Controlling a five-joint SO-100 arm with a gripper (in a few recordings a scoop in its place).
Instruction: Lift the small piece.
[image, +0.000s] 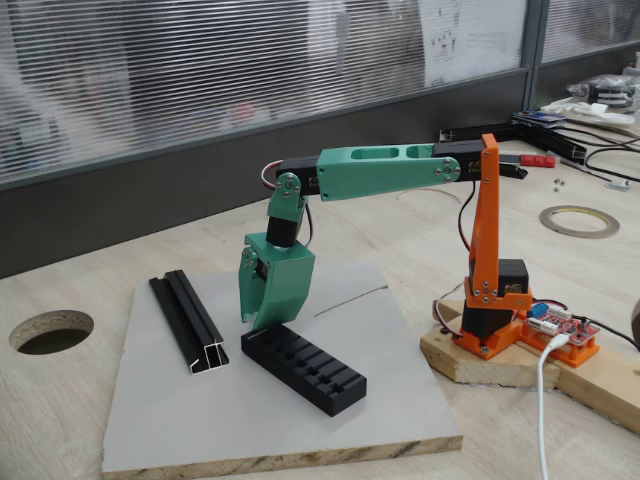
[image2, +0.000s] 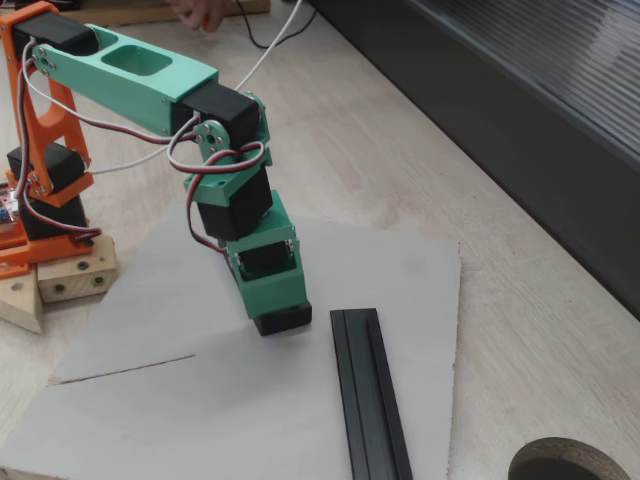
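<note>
Your green pincer (image: 262, 318) points down at the grey board (image: 200, 420) — whether its jaws are open or gripping, you cannot tell. The small piece isn't discernible. In a fixed view the black ribbed block (image: 303, 368) touches the pincer's tip — the black rail (image: 188, 320) lies to its left.

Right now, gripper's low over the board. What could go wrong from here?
1. The gripper is down right beside the ribbed block; another nudge could knock it.
2. I can't make out the small piece in either fixed view, so a grasp may close on nothing.
3. The rail lies close by; a sweep could catch it.
</note>
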